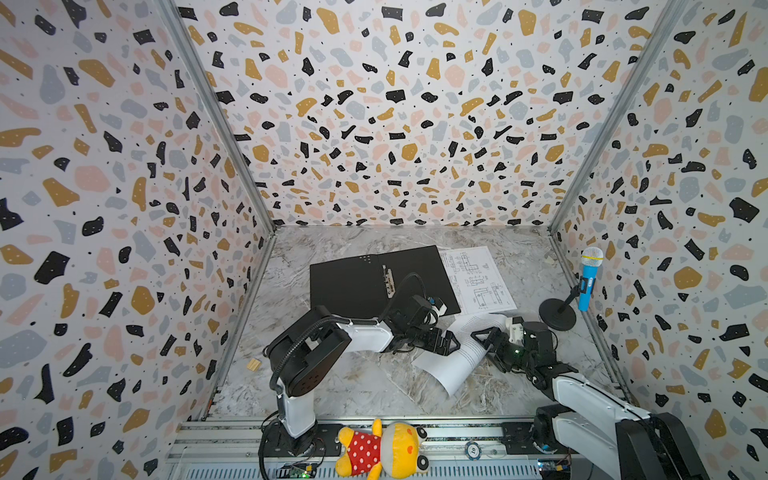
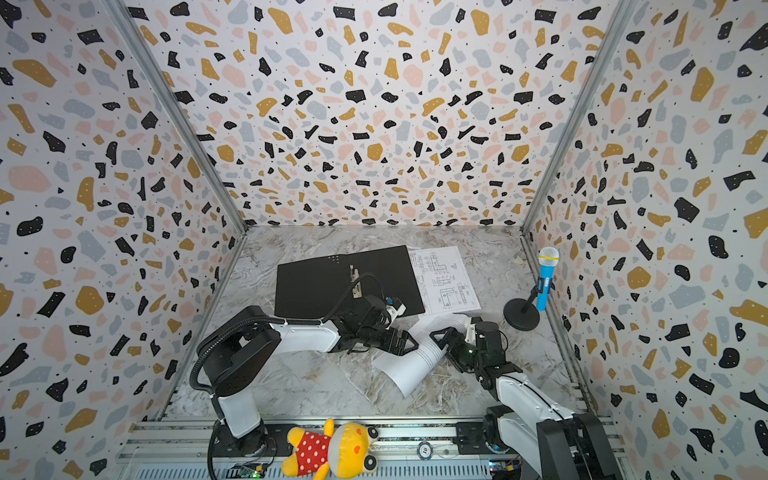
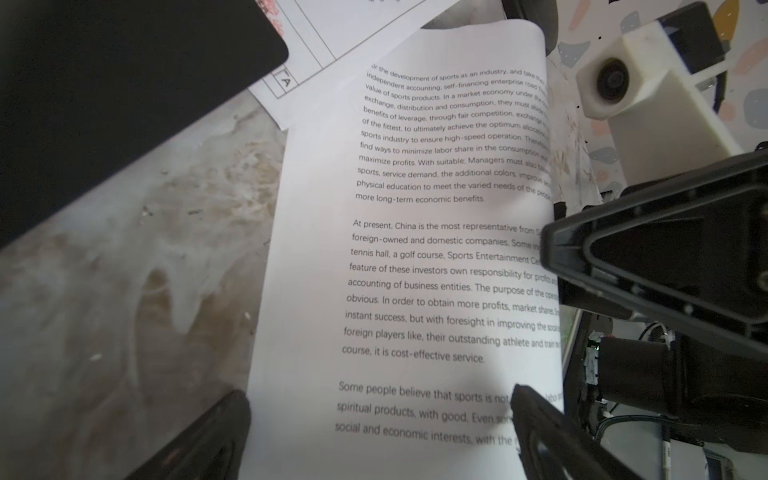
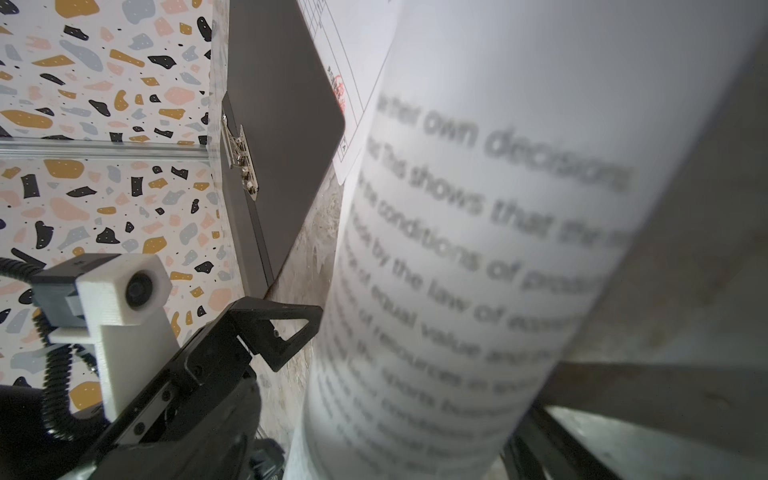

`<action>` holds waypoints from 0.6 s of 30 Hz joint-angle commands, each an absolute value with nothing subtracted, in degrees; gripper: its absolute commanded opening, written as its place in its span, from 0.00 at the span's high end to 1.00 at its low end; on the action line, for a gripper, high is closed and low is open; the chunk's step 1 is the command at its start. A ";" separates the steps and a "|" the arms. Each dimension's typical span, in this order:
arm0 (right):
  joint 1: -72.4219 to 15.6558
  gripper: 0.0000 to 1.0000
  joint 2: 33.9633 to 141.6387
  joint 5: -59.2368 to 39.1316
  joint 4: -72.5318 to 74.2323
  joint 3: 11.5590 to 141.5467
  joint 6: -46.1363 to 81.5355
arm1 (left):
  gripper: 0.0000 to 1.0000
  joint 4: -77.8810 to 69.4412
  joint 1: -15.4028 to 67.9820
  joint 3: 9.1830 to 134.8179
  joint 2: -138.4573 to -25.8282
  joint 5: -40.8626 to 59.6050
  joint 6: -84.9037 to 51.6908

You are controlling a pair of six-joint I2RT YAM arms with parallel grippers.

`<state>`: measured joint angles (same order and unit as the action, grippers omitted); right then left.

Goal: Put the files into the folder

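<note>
The curled white text-printed sheet [image 1: 453, 370] lies before the opened black folder [image 1: 349, 286], under the wide-spread left gripper [image 1: 451, 344], its raised edge at the right gripper [image 1: 482, 337], whose grasp is unclear.

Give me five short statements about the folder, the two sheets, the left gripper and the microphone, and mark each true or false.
1. The folder lies open with its black inside up. True.
2. The text sheet lies flat inside the folder. False: it bows up off the table in front of the folder.
3. The left gripper is open. True.
4. The drawing sheet lies to the left of the folder. False: it lies to the right, with one edge tucked under the folder's right cover.
5. A blue toy microphone stands on a stand at the right of the table. True.
</note>
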<state>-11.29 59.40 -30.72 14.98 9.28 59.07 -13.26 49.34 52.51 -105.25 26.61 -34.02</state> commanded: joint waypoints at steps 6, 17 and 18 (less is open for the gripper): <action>-11.69 0.18 63.99 -28.08 8.52 6.58 58.18 | 0.00 -16.84 49.67 50.11 -105.21 28.59 -36.83; -11.67 0.34 65.60 -26.89 8.81 6.28 57.62 | 0.00 -17.94 49.68 49.66 -105.55 29.27 -37.37; -11.63 0.36 65.73 -26.81 8.63 6.31 57.45 | 0.00 -17.80 49.66 49.66 -105.51 29.14 -37.31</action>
